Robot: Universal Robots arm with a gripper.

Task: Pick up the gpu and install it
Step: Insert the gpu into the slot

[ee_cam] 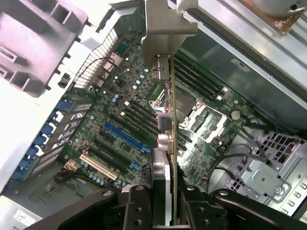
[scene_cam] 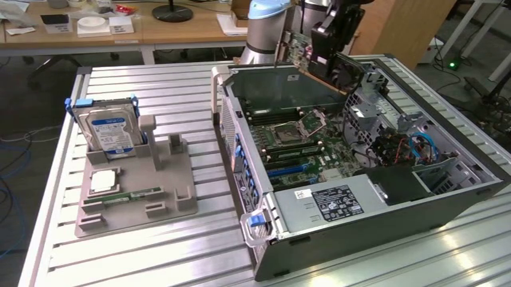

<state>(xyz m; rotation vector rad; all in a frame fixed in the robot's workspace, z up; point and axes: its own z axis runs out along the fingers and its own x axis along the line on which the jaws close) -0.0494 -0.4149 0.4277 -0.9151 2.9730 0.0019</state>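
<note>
The gripper (ee_cam: 165, 203) is clamped on the gpu (ee_cam: 164, 139), which hangs edge-on above the open case (scene_cam: 399, 209), clear of the board (ee_cam: 115, 115). The card's long axis runs straight out from the jaws to its bracket (ee_cam: 165, 28). The blue slot (ee_cam: 125, 136) lies just beside it, below.

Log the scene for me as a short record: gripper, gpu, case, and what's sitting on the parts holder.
gripper: shut on the gpu, above the open computer case
gpu: in the air over the motherboard, not seated in any slot
blue slot: empty
computer case: lying on its side, side panel off, on the slatted table
parts holder: on the exterior view's left of the case; hard drive standing upright in it, memory stick lying flat
</note>
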